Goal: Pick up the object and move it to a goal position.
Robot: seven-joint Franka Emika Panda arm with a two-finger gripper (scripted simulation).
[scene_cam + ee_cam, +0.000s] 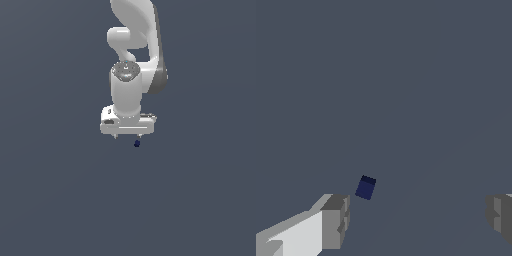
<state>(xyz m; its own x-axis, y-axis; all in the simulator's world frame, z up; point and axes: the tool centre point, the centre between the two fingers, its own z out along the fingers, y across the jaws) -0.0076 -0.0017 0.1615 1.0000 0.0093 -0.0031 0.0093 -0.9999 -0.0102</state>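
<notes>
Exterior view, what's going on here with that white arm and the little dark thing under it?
A white arm hangs over a plain grey floor with its claw pointing down. Just below it lies a tiny navy block. The wrist view shows the fingers spread wide, and the block sits off-centre, near one finger, not touched. Nothing is gripped yet, so the pickup looks about to start.

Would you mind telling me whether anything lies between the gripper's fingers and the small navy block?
Nothing: in the wrist view the navy block sits apart from the nearer finger of the open gripper, with only bare grey floor between.
</notes>
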